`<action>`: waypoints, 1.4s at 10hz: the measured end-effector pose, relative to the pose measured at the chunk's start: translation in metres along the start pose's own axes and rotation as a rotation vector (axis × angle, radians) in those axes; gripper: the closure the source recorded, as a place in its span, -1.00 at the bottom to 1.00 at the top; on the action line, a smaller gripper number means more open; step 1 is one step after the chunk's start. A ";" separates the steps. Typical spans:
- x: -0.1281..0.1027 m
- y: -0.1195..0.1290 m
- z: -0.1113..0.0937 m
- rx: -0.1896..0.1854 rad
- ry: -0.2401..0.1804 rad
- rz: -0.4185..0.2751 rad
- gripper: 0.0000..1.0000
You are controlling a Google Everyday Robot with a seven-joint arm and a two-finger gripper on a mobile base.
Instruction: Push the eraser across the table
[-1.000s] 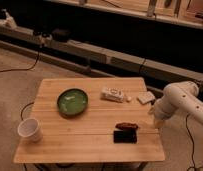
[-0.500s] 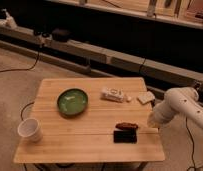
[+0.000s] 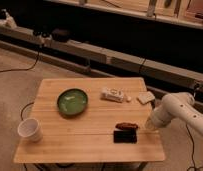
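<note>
A: Where does the one camera look from?
B: From above the desk's [image 3: 90, 135] near long edge, slanting down toward the long ledge [image 3: 115, 61] behind.
A: How near?
B: Fairly far back. The whole desktop fits, and the gripper [image 3: 148, 126] sits lower right, at the desk's right edge.

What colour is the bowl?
The bowl is green, in the camera view. The pincer, shut, is by the table's edge near the eraser.

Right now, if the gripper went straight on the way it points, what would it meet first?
Likely the bare table top, just below the gripper at the table's right edge. The black eraser lies slightly nearer the camera and may be missed, though depth is unclear.
</note>
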 end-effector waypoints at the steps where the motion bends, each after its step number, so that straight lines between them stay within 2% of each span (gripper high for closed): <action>1: -0.002 0.003 0.005 0.000 0.013 -0.003 1.00; 4: -0.011 0.014 0.017 -0.007 0.039 -0.016 1.00; 8: -0.033 0.025 0.027 -0.038 0.036 -0.051 1.00; 14: -0.047 0.027 0.041 -0.061 0.074 -0.069 1.00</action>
